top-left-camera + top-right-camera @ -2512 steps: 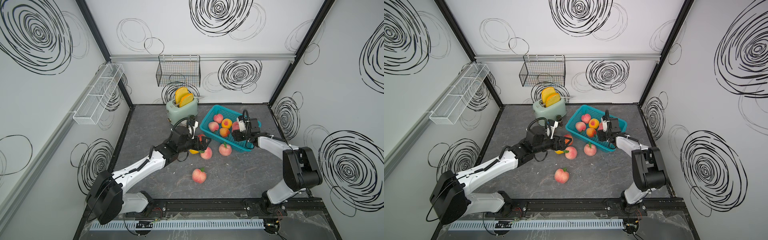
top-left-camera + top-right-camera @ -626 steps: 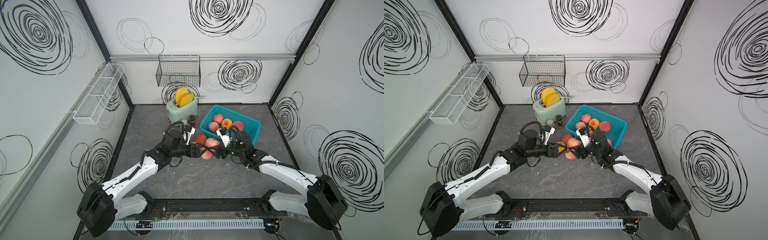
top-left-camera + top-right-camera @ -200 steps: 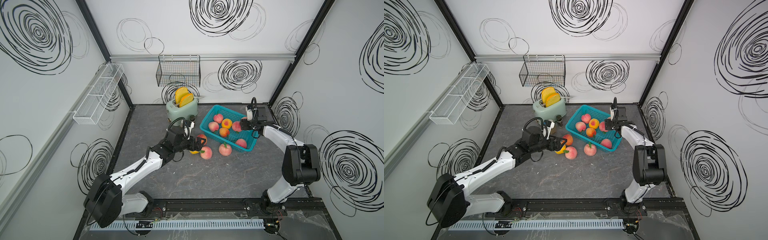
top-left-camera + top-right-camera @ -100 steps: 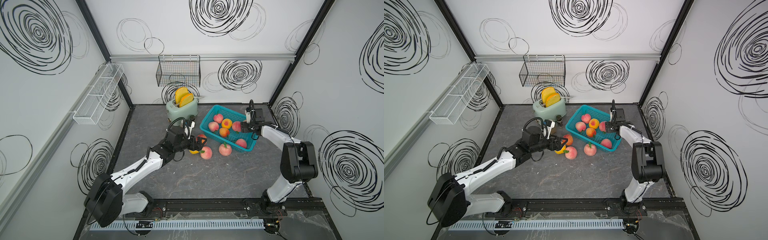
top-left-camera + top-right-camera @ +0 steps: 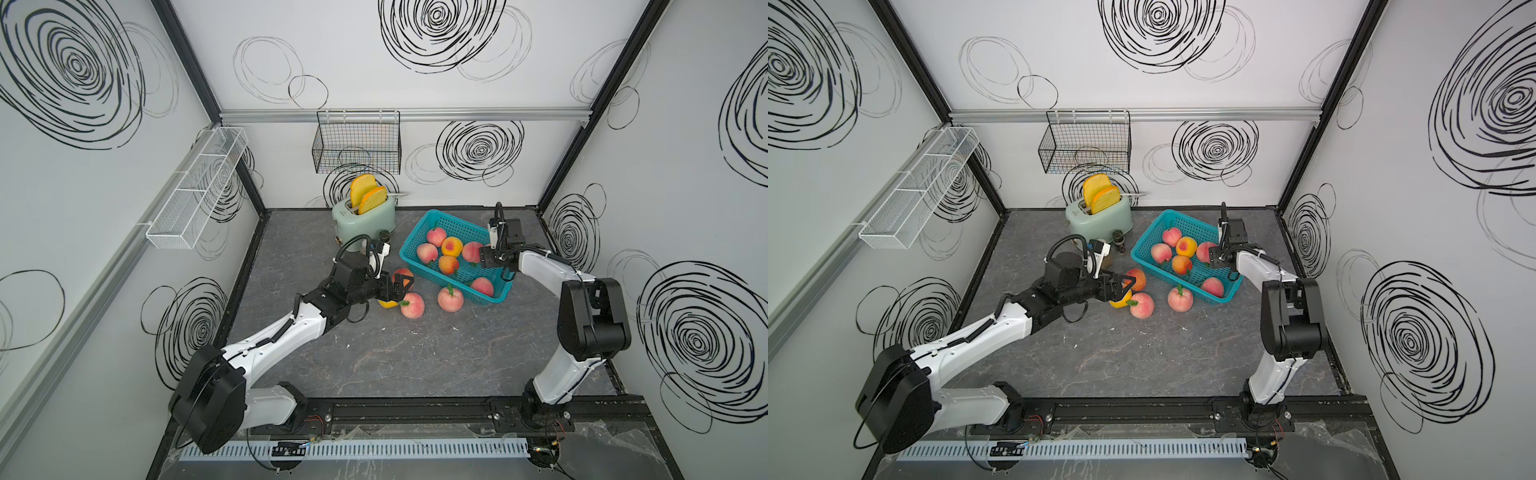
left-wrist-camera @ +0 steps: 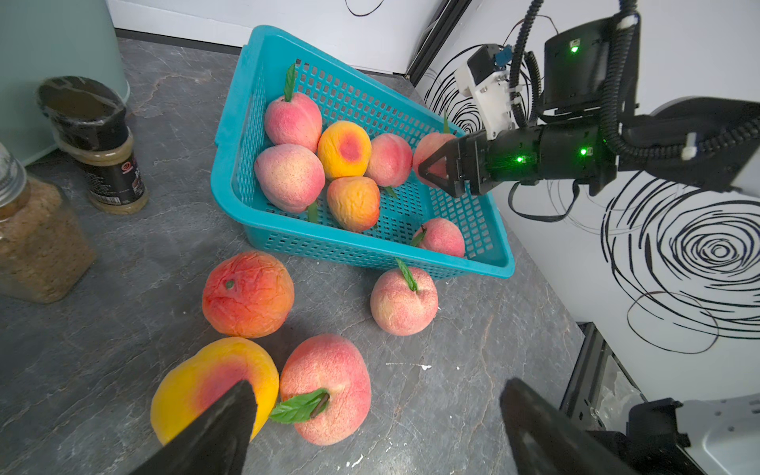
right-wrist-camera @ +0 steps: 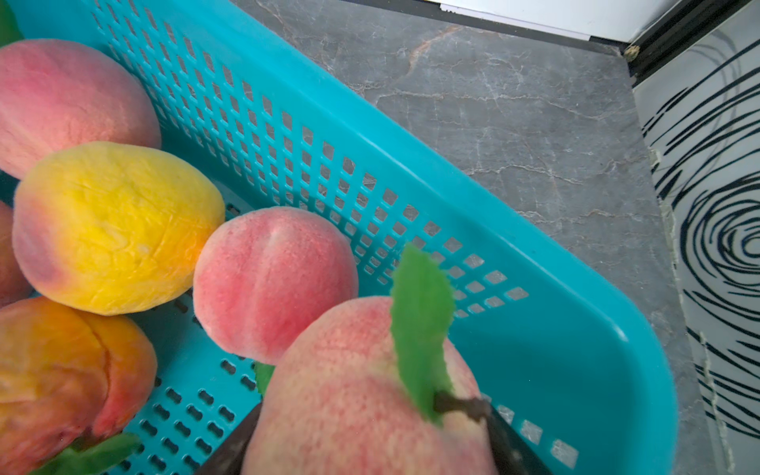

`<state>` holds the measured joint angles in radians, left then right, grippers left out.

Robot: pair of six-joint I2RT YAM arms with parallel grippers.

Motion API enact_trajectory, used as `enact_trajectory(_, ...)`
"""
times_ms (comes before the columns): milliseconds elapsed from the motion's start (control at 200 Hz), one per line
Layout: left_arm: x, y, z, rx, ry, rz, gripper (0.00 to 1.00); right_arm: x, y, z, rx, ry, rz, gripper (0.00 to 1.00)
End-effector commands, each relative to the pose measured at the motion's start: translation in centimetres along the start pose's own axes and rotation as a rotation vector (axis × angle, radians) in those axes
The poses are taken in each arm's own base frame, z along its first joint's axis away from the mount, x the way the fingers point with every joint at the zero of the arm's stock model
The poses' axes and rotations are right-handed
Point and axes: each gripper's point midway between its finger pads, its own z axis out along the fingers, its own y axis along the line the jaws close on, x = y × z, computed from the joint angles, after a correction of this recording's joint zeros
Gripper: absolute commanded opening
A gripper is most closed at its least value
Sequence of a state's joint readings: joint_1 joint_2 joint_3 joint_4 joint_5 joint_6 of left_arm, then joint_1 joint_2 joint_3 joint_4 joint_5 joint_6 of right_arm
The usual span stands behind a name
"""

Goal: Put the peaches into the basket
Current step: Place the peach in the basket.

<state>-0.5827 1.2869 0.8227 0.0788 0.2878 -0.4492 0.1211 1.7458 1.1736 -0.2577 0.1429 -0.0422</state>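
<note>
I have the right claw [image 6: 436,170] clamped on a pink toy peach with a green leaf [image 7: 349,390], a dark finger on either side of it and the leaf and brown stem sticking up. That peach sits inside the outline of the teal perforated plastic basket [image 5: 461,226], close to the long wall on the right arm's side and just beside another pink peach [image 7: 271,283]. Whether it touches the basket floor I cannot tell.

Six more lie loose in the basket, four pink and two yellow-orange peaches [image 6: 344,148]. Five bunch toward the end nearest the mint-green toaster [image 5: 365,214], and one lone pink peach [image 6: 442,237] lies apart in the near corner.

My left claw [image 5: 401,286] is spread wide and grips nothing. It hangs low over the dark grey marbled tabletop [image 5: 415,357], in front of the basket. In its wrist view one black finger [image 6: 222,427] overlaps a yellow peach with a red blush [image 6: 214,378], and a pink leafed peach [image 6: 325,390] lies against that yellow one. Beyond them sits a wrinkled red-orange peach [image 6: 246,294], and a fourth pink peach [image 6: 403,300] lies just beside the basket's near long wall. So four peaches are outside the basket.

The toaster holds two orange-crusted toast slices [image 5: 368,195] upright in its slots. Near it stand a black-capped spice jar [image 6: 103,156] and a glass jar of brown granules [image 6: 37,238]. A black wire basket [image 5: 357,145] hangs on the back wall and a long white mesh rack [image 5: 195,191] on the left wall.
</note>
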Motion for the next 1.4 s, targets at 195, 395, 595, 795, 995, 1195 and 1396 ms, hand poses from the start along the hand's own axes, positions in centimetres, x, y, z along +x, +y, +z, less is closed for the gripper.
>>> enact_trajectory(195,-0.2,-0.1,0.6,0.009,-0.019,0.007,0.96,0.6,0.3,0.5,0.003,0.01,-0.021,0.73)
enact_trajectory(395,0.2,0.3,0.8,-0.003,-0.006,0.002,0.96,0.9,0.5,0.7,-0.002,0.012,-0.018,0.73)
enact_trajectory(595,0.0,0.3,0.6,-0.012,-0.009,0.006,0.96,1.2,0.7,0.8,-0.008,0.01,-0.01,0.75)
enact_trajectory(795,0.1,0.7,0.4,-0.035,-0.01,0.011,0.96,1.4,0.6,0.8,-0.009,0.009,-0.011,0.77)
enact_trajectory(995,0.0,0.6,0.4,-0.031,-0.009,0.007,0.96,1.2,0.7,0.5,-0.014,0.001,-0.01,0.8)
enact_trajectory(1195,0.0,0.5,0.1,-0.038,-0.01,0.01,0.96,1.0,0.7,0.1,-0.019,-0.008,-0.004,0.83)
enact_trajectory(1396,-0.1,0.4,-0.2,-0.042,-0.015,0.014,0.97,1.0,0.6,-0.1,-0.015,-0.012,-0.002,0.83)
